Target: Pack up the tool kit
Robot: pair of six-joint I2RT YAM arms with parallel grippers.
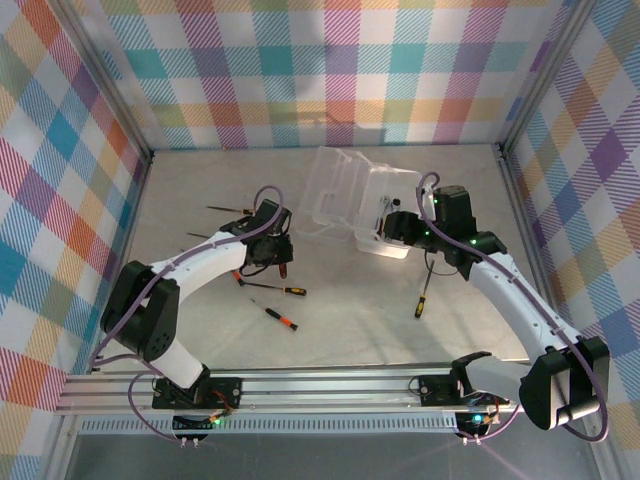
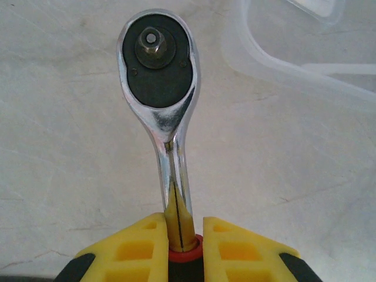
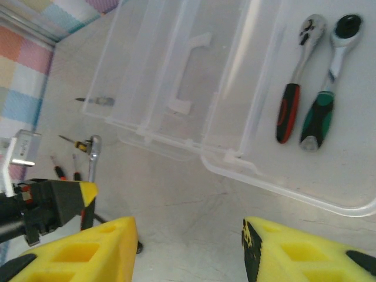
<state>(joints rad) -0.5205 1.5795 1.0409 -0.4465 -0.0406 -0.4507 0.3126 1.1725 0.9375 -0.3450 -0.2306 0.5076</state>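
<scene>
The clear plastic box stands open at the table's middle back, its lid folded out to the left. In the right wrist view a red-black ratchet and a green-black ratchet lie inside the box. My left gripper is shut on the red-collared handle of a chrome ratchet, held over the table just left of the box corner. My right gripper hangs open over bare table at the box's near edge. Slim screwdrivers lie in front of the left gripper.
Another screwdriver lies under the right arm. Two thin tools lie behind the left arm. Checkered walls close in the back and both sides. A metal rail runs along the near edge.
</scene>
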